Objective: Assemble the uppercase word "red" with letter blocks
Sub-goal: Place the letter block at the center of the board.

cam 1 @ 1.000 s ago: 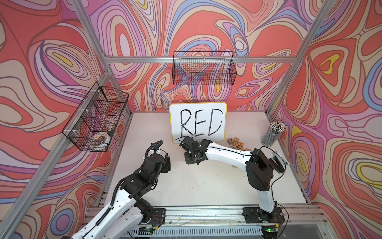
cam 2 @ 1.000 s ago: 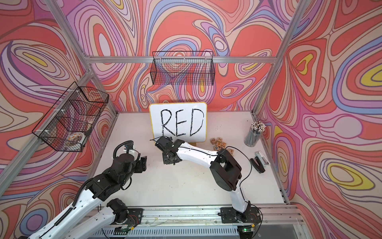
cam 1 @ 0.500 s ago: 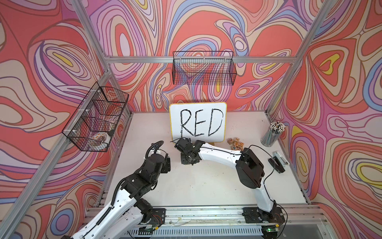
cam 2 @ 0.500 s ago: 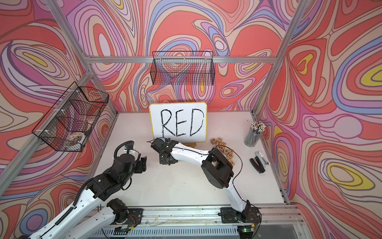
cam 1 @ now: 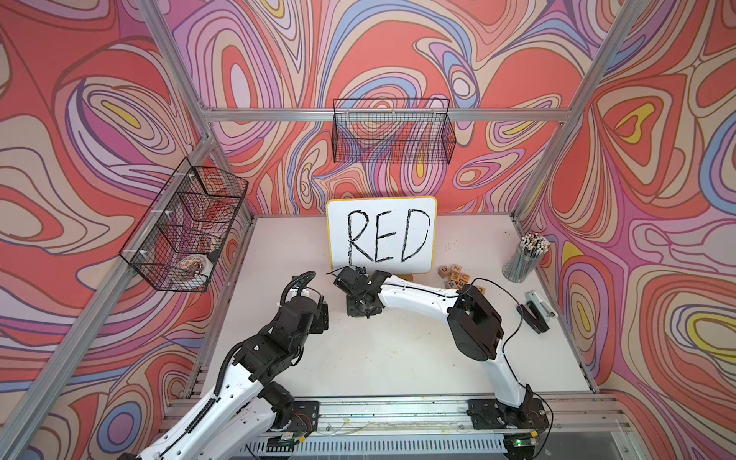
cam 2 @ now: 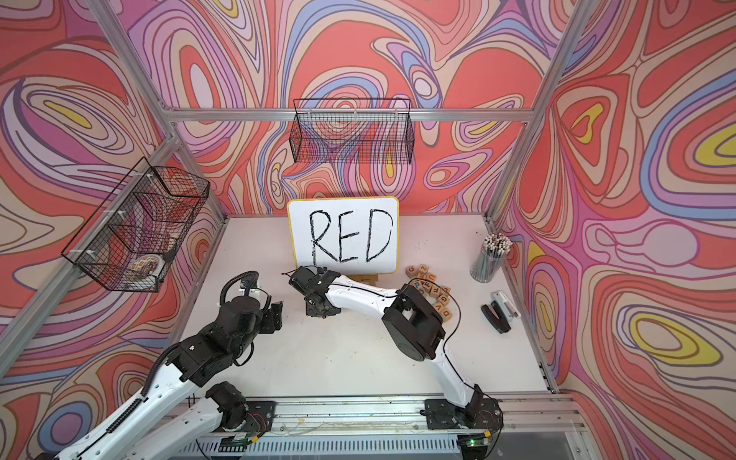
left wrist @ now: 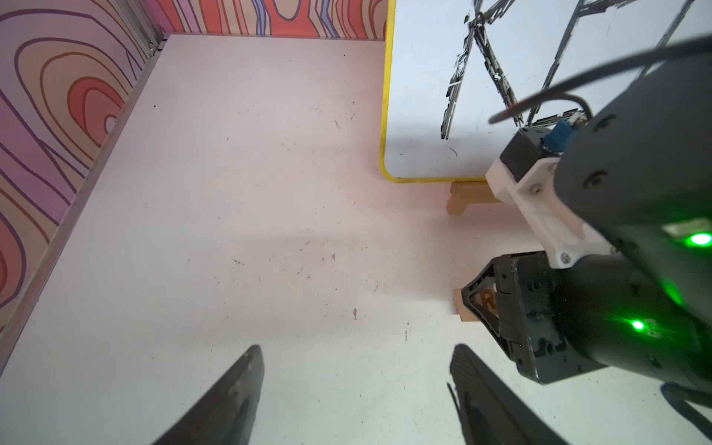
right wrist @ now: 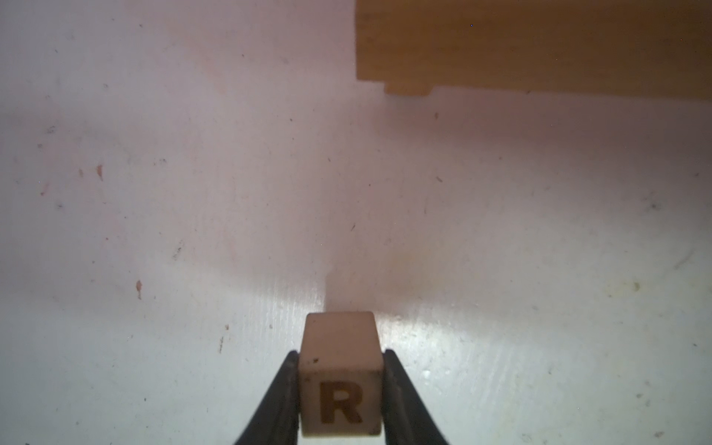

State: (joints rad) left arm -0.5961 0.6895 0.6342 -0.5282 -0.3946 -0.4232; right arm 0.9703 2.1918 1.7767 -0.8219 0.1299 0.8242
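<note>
My right gripper [right wrist: 341, 353] is shut on a light-wood letter block [right wrist: 341, 385] whose brown R faces the wrist camera. In both top views this gripper [cam 1: 360, 308] [cam 2: 318, 308] points down at the white table just in front of the board's left end. The left wrist view shows the R block [left wrist: 464, 304] low at the table surface; I cannot tell whether it touches. My left gripper [left wrist: 356, 352] [cam 1: 320, 314] hangs open and empty just left of it. Several more letter blocks [cam 1: 458, 276] [cam 2: 432, 288] lie heaped right of the board.
A white board [cam 1: 382, 235] with handwritten RED stands on a wooden foot [right wrist: 531, 42] at the back centre. A pencil cup [cam 1: 525, 259] and a stapler [cam 1: 535, 312] sit at the right. Wire baskets [cam 1: 392, 131] [cam 1: 185, 227] hang on the back and left walls.
My right arm has swung left with the R block, from in front of the board's middle to its left end. The left arm has not moved.
</note>
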